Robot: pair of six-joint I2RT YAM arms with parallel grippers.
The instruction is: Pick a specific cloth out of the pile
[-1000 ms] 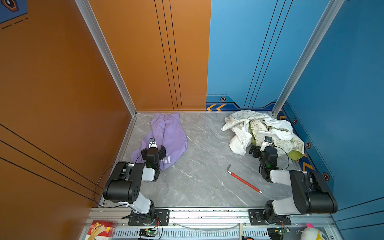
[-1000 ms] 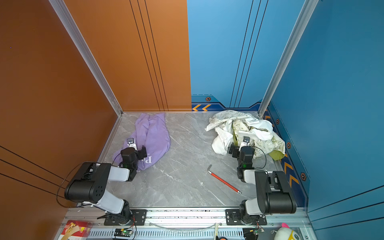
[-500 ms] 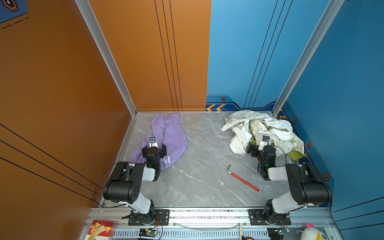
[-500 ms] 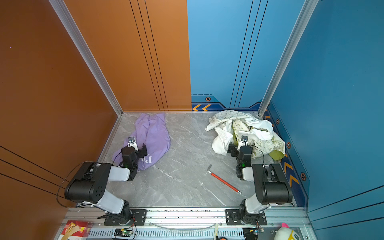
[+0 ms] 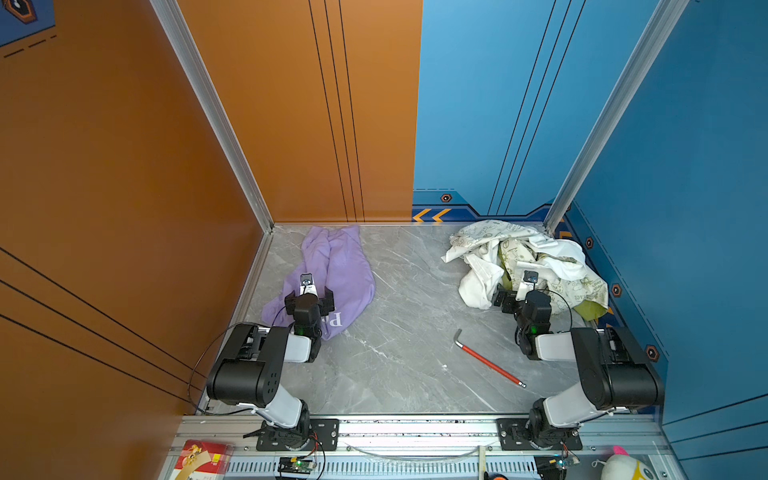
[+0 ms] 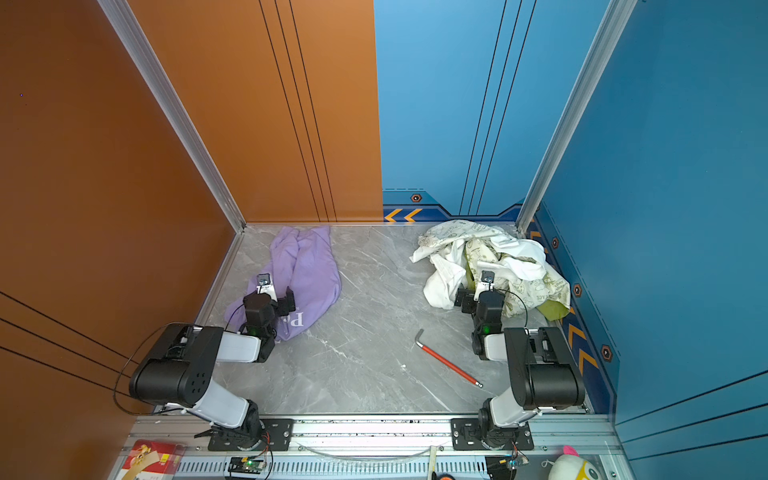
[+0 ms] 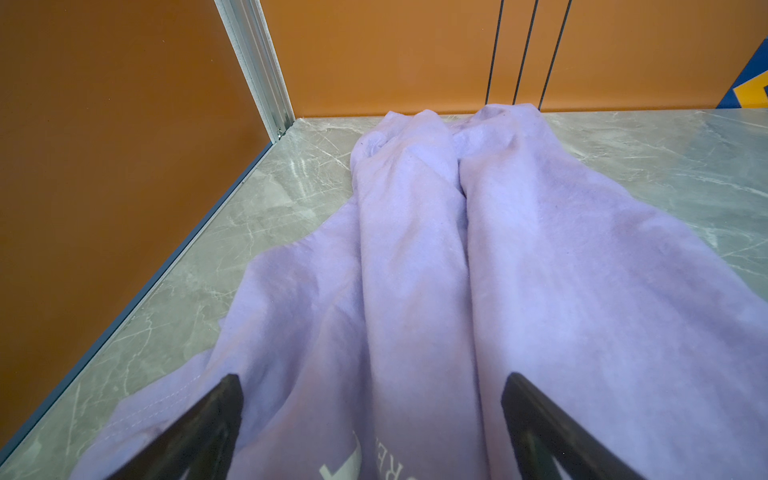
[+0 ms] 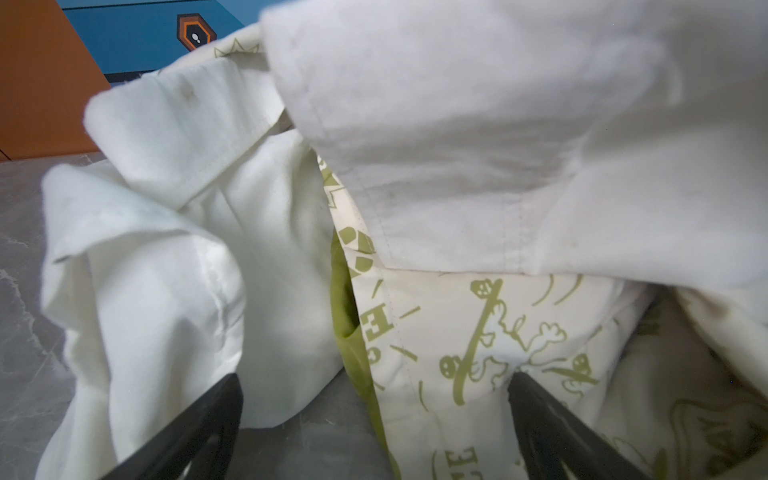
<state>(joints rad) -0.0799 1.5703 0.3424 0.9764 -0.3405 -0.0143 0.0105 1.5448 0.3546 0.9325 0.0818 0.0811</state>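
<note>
Where the grey marbled table [image 5: 407, 299] runs into its far left corner, the cloth [image 5: 345, 266] lies stretched from the far edge towards the near one, a lilac garment gathered into long folds and well apart from the pile [image 5: 523, 257], which is heaped in the far right corner. Both top views show white lettering [image 6: 296, 319] at the cloth's near end, partly hidden by the left gripper [image 5: 309, 293]. The left wrist view shows only the tops of those letters [image 7: 374, 461], but it makes plain that the left gripper [image 7: 372, 382] has its jaws spread wide over the lilac folds with nothing pinched between them. Whether the tips touch the fabric cannot be told. The right gripper [image 5: 519, 297] sits at the near side of the pile, and its wrist view shows the jaws equally wide and empty, facing plain white fabric [image 8: 478, 124] draped over cream fabric with green doodle print [image 8: 478, 332]. An olive green strip [image 8: 345, 316] shows between the folds, clearer here than from above. Only the top views show a red L-shaped tool [image 5: 488, 361] lying on the bare table near the right arm.
</note>
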